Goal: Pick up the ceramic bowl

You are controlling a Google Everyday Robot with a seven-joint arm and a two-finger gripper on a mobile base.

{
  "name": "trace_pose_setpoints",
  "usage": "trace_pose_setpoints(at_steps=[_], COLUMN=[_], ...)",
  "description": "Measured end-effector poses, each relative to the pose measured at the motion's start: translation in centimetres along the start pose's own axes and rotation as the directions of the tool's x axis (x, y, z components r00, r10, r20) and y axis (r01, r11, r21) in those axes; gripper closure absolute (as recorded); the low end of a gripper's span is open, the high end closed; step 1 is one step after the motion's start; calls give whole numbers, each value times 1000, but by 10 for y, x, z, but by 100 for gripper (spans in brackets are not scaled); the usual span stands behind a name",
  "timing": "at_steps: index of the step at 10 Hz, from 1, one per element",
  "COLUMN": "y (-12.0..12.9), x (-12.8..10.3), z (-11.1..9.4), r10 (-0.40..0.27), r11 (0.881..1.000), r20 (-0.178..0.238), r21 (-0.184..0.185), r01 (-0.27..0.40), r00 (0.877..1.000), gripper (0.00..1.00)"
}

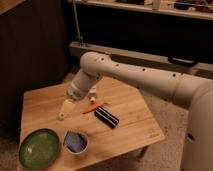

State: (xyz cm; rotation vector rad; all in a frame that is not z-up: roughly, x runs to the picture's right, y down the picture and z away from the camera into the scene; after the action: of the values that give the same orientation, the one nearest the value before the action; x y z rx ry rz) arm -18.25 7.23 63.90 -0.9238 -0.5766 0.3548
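Observation:
The ceramic bowl [39,147] is wide, shallow and glossy green. It sits at the front left corner of the wooden table [132,135]. My gripper [64,111] hangs from the white arm [130,75] over the left middle of the table. It is above and behind the bowl, apart from it, and holds a pale yellow wedge.
A small white cup with blue contents [76,142] stands just right of the bowl. An orange stick-like item [93,107], a black ribbed object [106,117] and a small white item [93,92] lie mid-table. A dark cabinet stands to the left and shelving behind.

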Motion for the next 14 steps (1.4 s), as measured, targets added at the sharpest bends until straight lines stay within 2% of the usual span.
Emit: trace_pose_setpoints(at_steps=[1,2,3,4,5,6,7,8,9,11,14], y=[-1,-4,-7,-9,-9,-10,-10,-10,-11,-10,-10], x=[0,-1,-3,-4,-7,-5,-2,0,5,6,6], z=[0,0,0,-1,0,-2,-2,-2,-3,-2,-2], r10=[9,48,119,194,247,274,298,323,339,342,341], r11=[1000,999,992,980,969,961,954,946,940,939,939], r20=[-10,-54,-128,-217,-301,-328,-337,-305,-258,-227,-224], r21=[2,25,58,86,105,116,124,132,132,129,129], r01=[-9,-47,-112,-179,-225,-249,-271,-296,-314,-320,-318], r00=[1000,997,985,957,921,904,893,896,905,912,913], gripper=[20,20,20,20,20,20,20,20,20,20,20])
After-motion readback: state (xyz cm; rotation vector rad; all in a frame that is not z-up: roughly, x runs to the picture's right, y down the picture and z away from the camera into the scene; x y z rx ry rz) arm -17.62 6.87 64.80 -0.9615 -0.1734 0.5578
